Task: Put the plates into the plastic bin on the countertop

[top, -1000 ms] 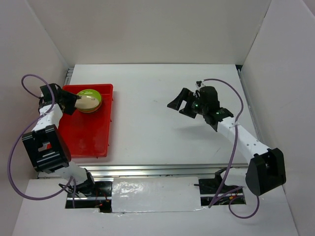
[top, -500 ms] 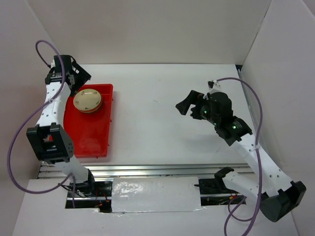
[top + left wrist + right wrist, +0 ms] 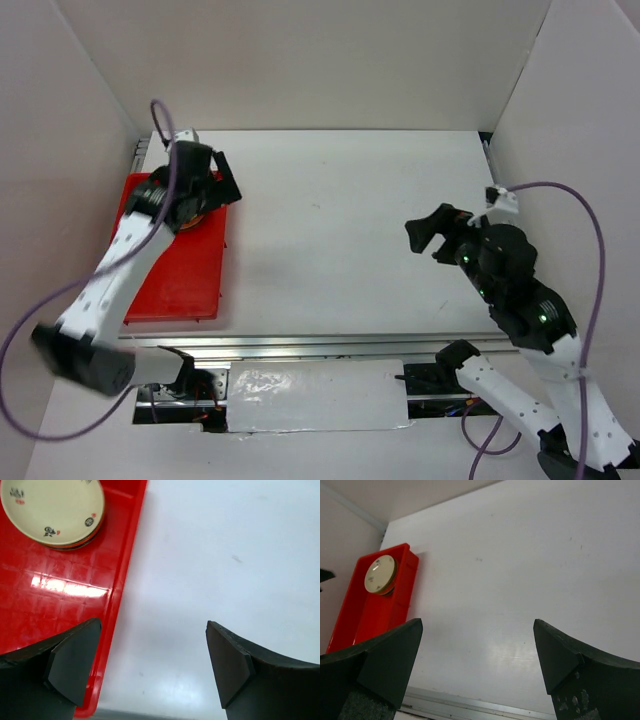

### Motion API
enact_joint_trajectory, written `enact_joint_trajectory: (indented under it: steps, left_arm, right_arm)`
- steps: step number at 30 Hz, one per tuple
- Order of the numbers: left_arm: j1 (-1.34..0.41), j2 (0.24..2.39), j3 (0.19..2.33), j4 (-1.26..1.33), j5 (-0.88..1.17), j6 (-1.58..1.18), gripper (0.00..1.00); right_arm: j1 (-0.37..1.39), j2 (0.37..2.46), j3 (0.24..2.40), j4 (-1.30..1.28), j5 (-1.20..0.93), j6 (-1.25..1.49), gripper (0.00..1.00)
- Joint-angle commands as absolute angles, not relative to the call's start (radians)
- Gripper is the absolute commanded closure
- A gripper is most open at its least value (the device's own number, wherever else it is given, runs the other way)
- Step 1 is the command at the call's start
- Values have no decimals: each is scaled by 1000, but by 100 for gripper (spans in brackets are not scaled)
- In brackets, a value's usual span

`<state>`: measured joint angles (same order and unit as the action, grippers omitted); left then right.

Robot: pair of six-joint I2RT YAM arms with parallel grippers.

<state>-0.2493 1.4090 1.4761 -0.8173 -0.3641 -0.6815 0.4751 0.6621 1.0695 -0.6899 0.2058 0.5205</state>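
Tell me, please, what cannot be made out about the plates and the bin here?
Left wrist: the top edge cuts the cream plate; only a dark rim shows beneath, so the count is unknown.
Right wrist: the stack is too small to count.
Top view: the left arm covers most of the stack in the red bin.

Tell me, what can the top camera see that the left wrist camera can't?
Only the top view shows the right arm, the white walls and the metal rail. Only the left wrist view shows the small painted marks on the cream plate. Both show the red bin and the white countertop.
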Motion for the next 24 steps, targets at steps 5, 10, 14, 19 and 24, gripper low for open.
enact_joint_trajectory:
  steps: [5,10,14,19,24]
  left_arm:
    - [-365,944,1281,-929,-482,-591,1]
    - [-377,793,1246,-1058,-577,-626,1]
    - [-377,656,1246,-1108,-581,-657,1]
    - [-371,512,1157,-1052,-581,-626,1]
    - [-367,508,1157,-1065,-591,-629,1]
  right_arm:
    - [624,505,1176,-908,477,498,0]
    - [753,459,1227,-1064,594,543,0]
    - [769,440,1256,-1172,644,563,0]
    - [767,411,1236,-1198,670,563,0]
    - [769,420,1249,-1166,675,563,0]
